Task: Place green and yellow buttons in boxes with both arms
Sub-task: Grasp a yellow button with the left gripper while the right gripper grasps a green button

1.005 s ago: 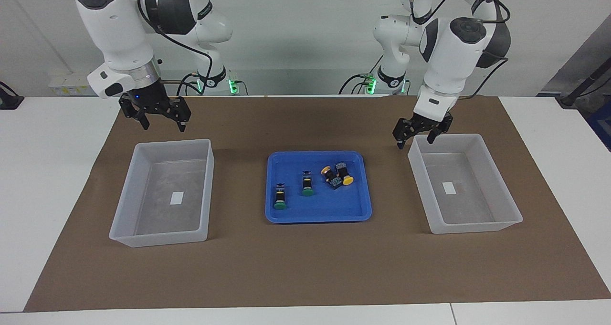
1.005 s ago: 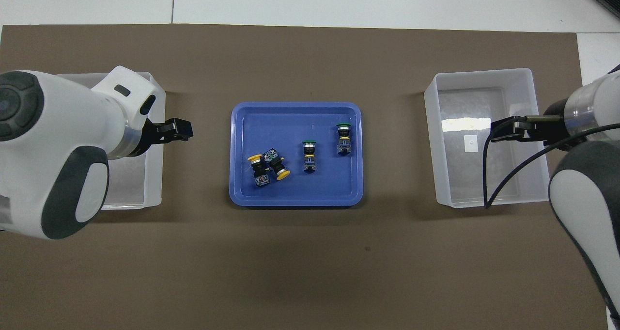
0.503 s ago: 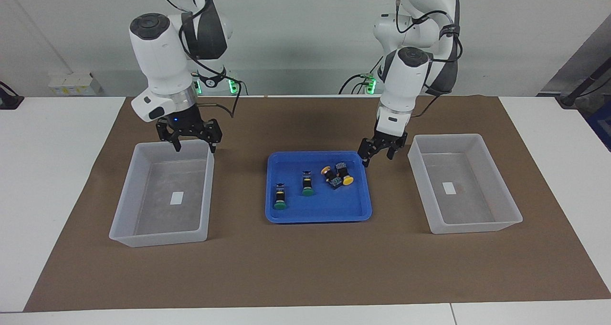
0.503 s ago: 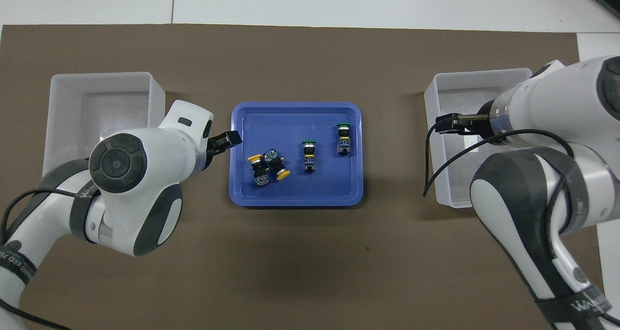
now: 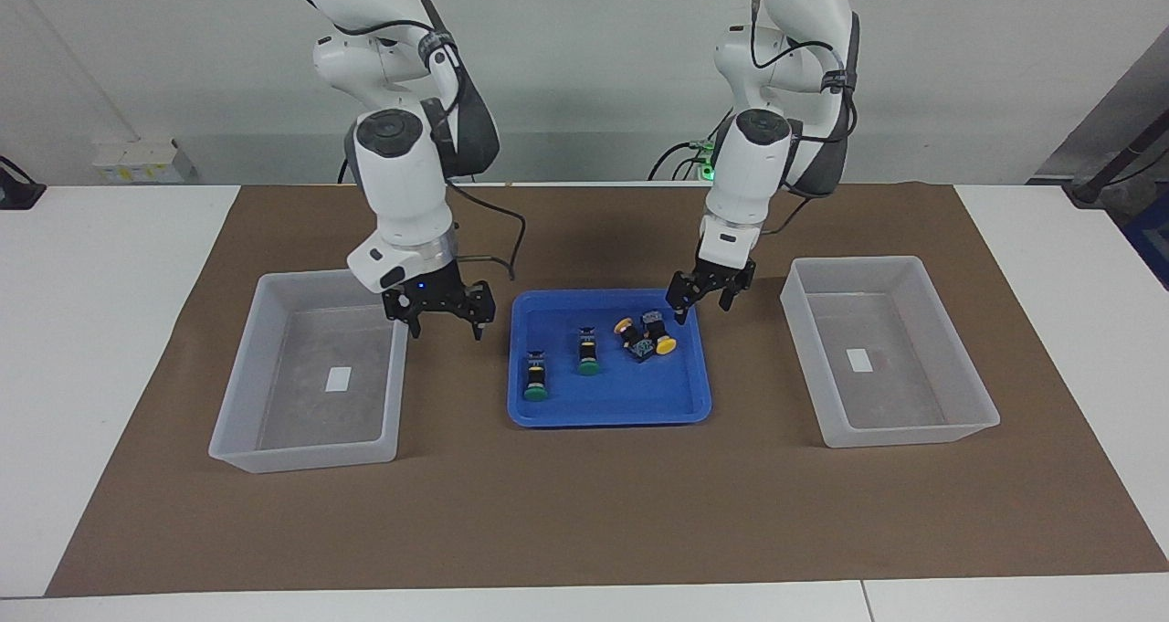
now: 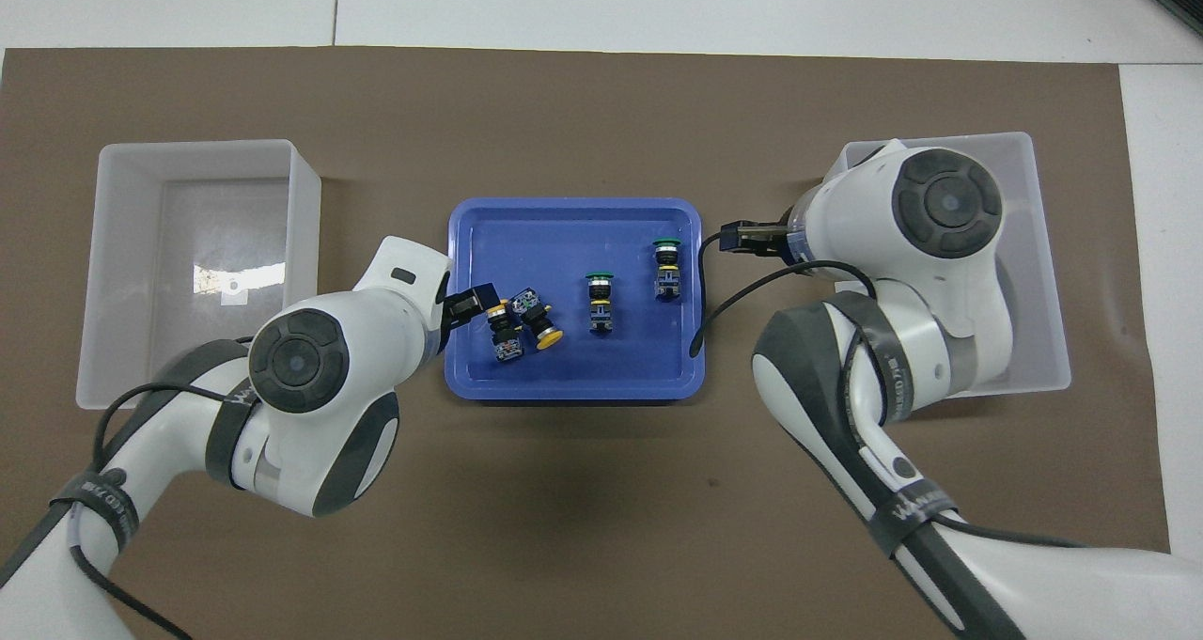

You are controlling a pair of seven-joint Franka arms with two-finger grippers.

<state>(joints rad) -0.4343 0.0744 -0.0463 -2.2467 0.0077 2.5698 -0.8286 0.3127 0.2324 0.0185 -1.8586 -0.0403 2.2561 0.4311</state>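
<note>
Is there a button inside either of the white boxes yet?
No, both boxes hold only a white label, and all four buttons lie in the blue tray.

The 2 yellow buttons [image 5: 645, 337] are lying touching in the blue tray [image 5: 610, 411], crowding each other; the 2 green buttons [image 5: 561, 366] are lying apart with a gap. Both boxes [image 5: 310, 371] are sitting open-topped.

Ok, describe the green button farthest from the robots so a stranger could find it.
Start at the blue tray in the middle of the brown mat, between two whitish boxes. Four buttons lie in it; this green button is farthest from the robots, toward the right arm's end.
</note>
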